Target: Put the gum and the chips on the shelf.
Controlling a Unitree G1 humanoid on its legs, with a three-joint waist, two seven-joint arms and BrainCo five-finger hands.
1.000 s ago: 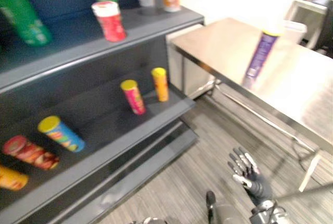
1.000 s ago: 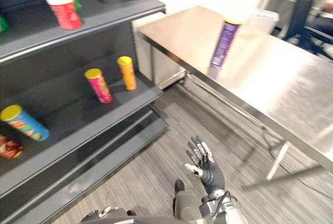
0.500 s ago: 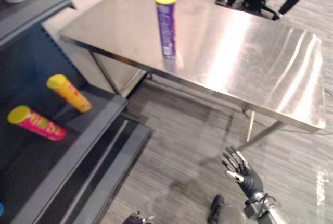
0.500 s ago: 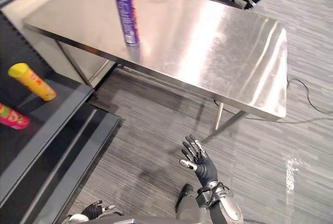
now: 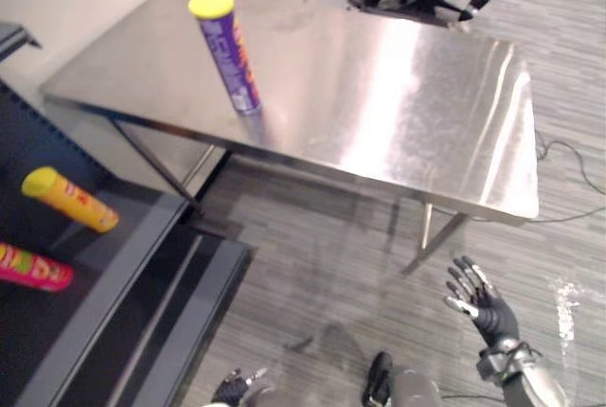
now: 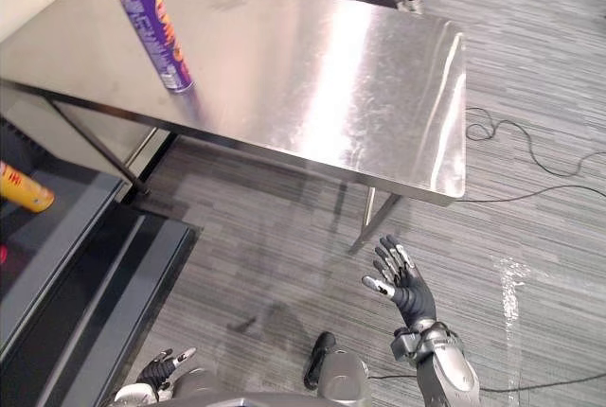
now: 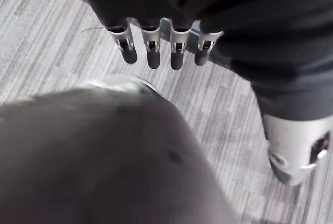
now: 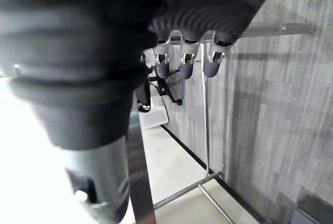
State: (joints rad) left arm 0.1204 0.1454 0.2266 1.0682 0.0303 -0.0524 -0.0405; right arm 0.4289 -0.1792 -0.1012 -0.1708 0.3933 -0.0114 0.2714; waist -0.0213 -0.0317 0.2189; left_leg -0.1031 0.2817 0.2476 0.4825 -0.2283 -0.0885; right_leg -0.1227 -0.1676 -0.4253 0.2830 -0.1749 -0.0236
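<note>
At lower right, right hand [image 6: 402, 282]: raised over the floor, palm forward, fingers [image 8: 187, 62] straight and spread, grasping nothing.
At bottom left, left hand [image 6: 159, 369]: hanging low by the floor, fingers [image 7: 152, 54] straight and relaxed, also empty.
Can [image 5: 232, 55]: purple chips tube with a yellow lid, standing on the surface [image 5: 407, 95] left of its middle, close to the near edge, well apart from both hands.
Direction from right hand: up, forward and well to the left, across most of the surface.
Direction from left hand: nearly straight ahead and much higher.
Long axis: upright, lid on top, so the side wall would meet a hand coming in level.
Nearer hand: by my judgement, the right hand is lifted closer to the surface's height but sits off its right end. The left hand lines up better with the can yet hangs lower. Neither looks within reach, so a step closer seems needed first.
Shelf [image 5: 114, 257]: to the left and lower than the surface, carrying an orange tube [image 5: 71, 201] and a pink tube [image 5: 33, 270]. The can's goal lies left of where it stands.
Gum: I cannot tell which thing, if any, it is.
</note>
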